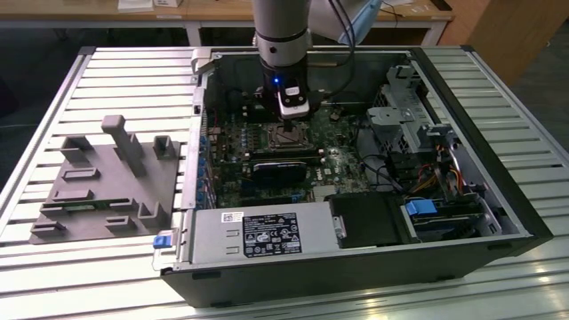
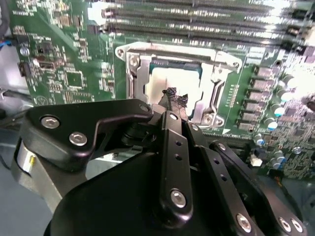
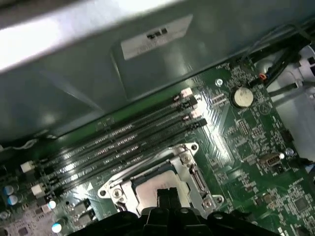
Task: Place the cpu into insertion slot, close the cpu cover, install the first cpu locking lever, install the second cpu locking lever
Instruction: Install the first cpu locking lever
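One tool (image 2: 173,98) is hanging over the insertion slot (image 2: 174,81), its black fingertips (image 3: 167,196) pinched together and touching the cpu (image 2: 162,83), which is sitting in the slot with the cpu cover (image 2: 135,73) lying around it. Beyond are running the long memory slots (image 3: 123,142).

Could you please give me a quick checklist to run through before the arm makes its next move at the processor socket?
1. Chip seated in the socket: ok, its grey top lies flat inside the frame.
2. Metal cover lowered over the chip: ok, it looks flat in both wrist views.
3. Gripper centred over the socket: ok, its tips sit over the chip's middle.
4. Fingers shut: ok, tips are together with nothing between them.
5. Locking levers latched: cannot tell.
6. Memory slots beside the socket free of the gripper: ok.
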Motion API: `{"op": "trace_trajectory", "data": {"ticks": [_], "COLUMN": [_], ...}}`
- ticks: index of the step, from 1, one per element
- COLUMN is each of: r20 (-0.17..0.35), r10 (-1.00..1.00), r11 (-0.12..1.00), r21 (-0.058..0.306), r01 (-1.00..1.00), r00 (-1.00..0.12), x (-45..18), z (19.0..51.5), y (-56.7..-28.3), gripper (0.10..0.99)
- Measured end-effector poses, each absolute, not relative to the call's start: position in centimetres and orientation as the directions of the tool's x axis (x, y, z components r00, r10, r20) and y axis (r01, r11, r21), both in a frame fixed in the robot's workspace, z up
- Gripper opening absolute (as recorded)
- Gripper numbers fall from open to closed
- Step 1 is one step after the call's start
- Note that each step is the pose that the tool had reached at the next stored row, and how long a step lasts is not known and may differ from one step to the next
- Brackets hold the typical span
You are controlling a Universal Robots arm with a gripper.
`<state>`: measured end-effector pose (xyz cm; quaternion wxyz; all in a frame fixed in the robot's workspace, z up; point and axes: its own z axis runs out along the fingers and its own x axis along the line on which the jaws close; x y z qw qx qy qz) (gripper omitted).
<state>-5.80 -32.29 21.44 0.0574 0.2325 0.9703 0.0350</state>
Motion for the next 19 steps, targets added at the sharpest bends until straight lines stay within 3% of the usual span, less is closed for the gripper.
{"op": "trace_trajectory", "data": {"ticks": [19], "r20": [-0.112], "r10": [0.451], "r11": [0.892], "r21": [0.06], "r01": [0.447], "r00": [-0.885], "x": [-5.8], "z": [23.7], "y": [-32.3], "gripper": [0.102]}}
